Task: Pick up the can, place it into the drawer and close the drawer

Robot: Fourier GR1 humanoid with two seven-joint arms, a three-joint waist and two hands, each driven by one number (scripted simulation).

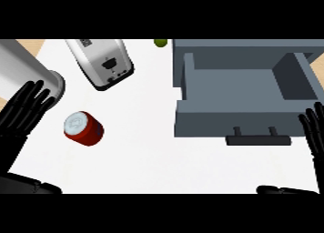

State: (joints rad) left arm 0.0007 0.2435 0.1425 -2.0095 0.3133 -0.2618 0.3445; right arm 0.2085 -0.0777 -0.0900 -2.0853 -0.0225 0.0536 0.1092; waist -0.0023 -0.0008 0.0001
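The red can [83,129] stands near the counter's [158,159] left edge, untouched, just beside the left hand [20,113], whose fingers are straight and released. The right hand [321,129] rests likewise by the open grey drawer [245,91]. A sound grasp wraps the can's side, approaching low. The green object [160,43] at the far edge, perhaps fruit, is cut off.

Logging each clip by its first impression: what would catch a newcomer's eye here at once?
The red can stands out on the white counter, left of centre, just beside the open left hand. At the right, the grey drawer stands pulled open with nothing visible inside, its dark handle facing the robot, with the open right hand next to it.
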